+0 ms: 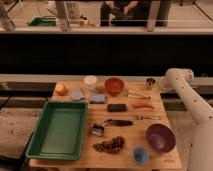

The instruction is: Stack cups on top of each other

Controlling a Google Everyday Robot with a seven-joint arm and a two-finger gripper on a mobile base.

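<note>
one gripper [151, 83] beside red bowl [114, 85]

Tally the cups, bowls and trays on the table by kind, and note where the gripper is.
Cups: 3, white cup, metal cup, blue cup
Bowls: 2, red bowl, purple bowl
Trays: 1, green tray
Total: 6
Gripper: far right table edge, beside the metal cup.

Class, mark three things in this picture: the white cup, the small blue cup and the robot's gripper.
white cup [90, 81], camera view, on its side wall, far edge of the table.
small blue cup [140, 154], camera view, on its rim, near edge.
gripper [150, 83], camera view, on its tip, at the table's far right corner.
</note>
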